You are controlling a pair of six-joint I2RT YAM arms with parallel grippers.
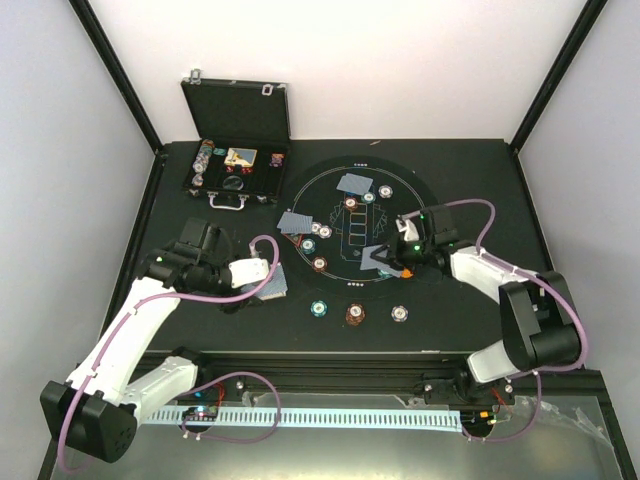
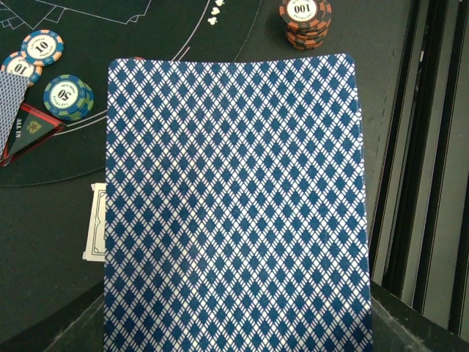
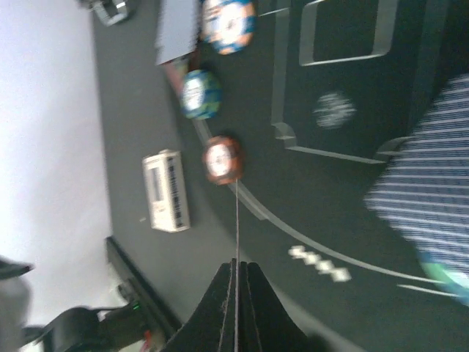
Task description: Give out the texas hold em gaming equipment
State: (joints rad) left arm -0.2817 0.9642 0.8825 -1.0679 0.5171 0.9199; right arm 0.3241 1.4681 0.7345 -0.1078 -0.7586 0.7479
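My left gripper (image 1: 256, 276) is shut on a stack of blue-backed playing cards (image 2: 234, 205) that fills the left wrist view and hides the fingers. My right gripper (image 3: 236, 262) is shut on a single card (image 3: 236, 220), seen edge-on, over the right side of the round mat (image 1: 425, 215). In the top view that card (image 1: 376, 258) sticks out to the left of the right gripper (image 1: 398, 257). More face-down cards (image 1: 353, 183) lie on the mat. A teal chip (image 1: 319, 308), a red-brown chip (image 1: 355, 314) and a white chip (image 1: 400, 313) sit in a row near the front. A red triangle marker (image 2: 29, 130) lies beside a teal chip (image 2: 67, 97).
The open black hinged case (image 1: 237, 150) with chips stands at the back left. A small white box (image 3: 167, 191) lies off the mat near the wall. A red-brown chip stack (image 2: 304, 20) stands near the table's front rail (image 2: 410, 147). White walls enclose the table.
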